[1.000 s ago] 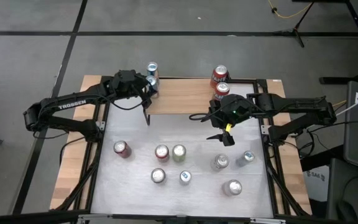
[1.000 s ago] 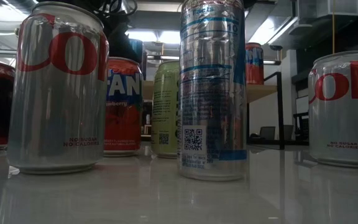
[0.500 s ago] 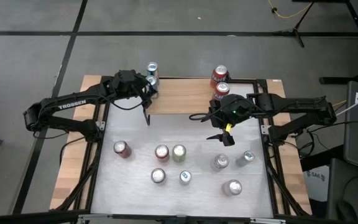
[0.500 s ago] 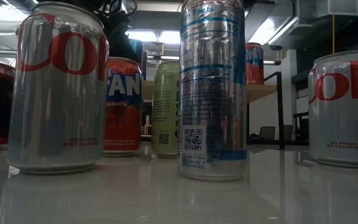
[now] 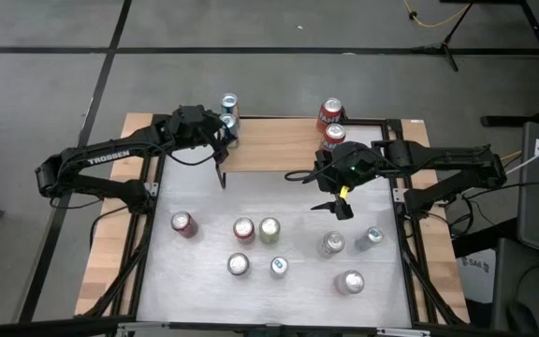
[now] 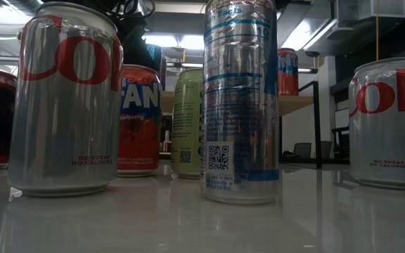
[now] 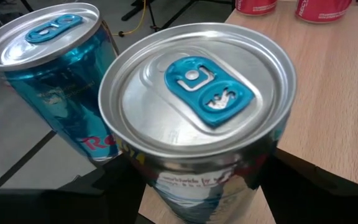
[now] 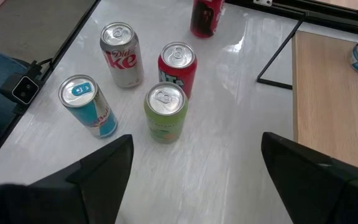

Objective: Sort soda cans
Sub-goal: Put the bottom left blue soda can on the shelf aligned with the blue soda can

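Note:
My left gripper point(image 5: 225, 124) reaches to the far left end of the wooden shelf point(image 5: 279, 154) and is part open around a light-blue soda can point(image 7: 197, 93). A second blue can point(image 7: 48, 62) stands right beside it. Two red cans point(image 5: 332, 124) stand at the shelf's far right end. Several more cans stand upright on the white table: red point(image 5: 183, 223), red point(image 8: 177, 65), pale green point(image 8: 165, 112), silver point(image 8: 122, 53) and blue point(image 8: 87, 106). My right gripper point(image 5: 340, 208) hangs open above the table with nothing between its fingers point(image 8: 107, 165). My left gripper is around the blue can at its side wall point(image 7: 154, 180), below the rim, with the can between its two fingers point(image 7: 319, 186). The fingers come from the table's left side, slanting a little downward. The can is upright; the fingers hide its base, so whether it stands on the shelf is unclear.
A black frame runs round the white table point(image 5: 204, 290). Three more cans, two silver point(image 5: 333, 244) point(image 5: 350, 282) and one blue point(image 5: 372, 236), stand at the near right. In the low view a silver can point(image 6: 65, 98) and a slim can point(image 6: 241, 105) stand close to the camera.

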`<action>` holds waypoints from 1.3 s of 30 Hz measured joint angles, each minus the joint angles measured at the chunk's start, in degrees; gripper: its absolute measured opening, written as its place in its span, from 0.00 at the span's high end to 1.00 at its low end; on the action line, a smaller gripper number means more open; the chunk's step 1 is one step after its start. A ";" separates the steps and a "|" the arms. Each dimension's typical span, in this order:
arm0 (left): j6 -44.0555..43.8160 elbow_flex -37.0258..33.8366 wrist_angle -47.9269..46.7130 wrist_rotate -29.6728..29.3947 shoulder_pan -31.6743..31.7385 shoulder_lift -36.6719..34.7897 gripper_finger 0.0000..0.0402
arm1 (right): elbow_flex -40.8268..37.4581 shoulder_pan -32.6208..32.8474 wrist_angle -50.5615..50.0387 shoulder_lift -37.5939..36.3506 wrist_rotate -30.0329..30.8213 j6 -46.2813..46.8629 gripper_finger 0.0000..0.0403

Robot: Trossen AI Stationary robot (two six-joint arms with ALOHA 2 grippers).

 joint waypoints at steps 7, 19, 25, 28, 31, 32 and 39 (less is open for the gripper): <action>0.00 0.00 0.02 0.00 0.00 0.00 0.32 | 0.00 -0.01 -0.01 0.00 0.00 0.00 0.15; -1.33 0.02 0.17 0.54 0.00 0.02 0.32 | 0.00 -0.01 0.00 0.00 0.00 0.00 0.15; -1.41 0.02 0.17 0.64 0.00 0.02 0.28 | 0.00 0.00 -0.03 0.00 0.00 0.00 0.15; -1.38 0.02 0.15 0.63 0.00 0.02 0.22 | 0.00 -0.01 -0.06 0.00 0.00 0.00 0.15; -1.42 0.02 0.14 0.64 -0.03 0.02 0.16 | 0.00 -0.01 -0.13 0.00 0.01 0.00 0.15; -1.45 0.02 0.15 0.66 -0.04 0.02 0.15 | 0.00 0.00 -0.15 0.00 0.00 0.00 0.15; -4.42 0.02 0.13 0.63 -0.13 0.02 0.13 | 0.00 -0.02 -0.15 0.00 0.00 0.00 0.15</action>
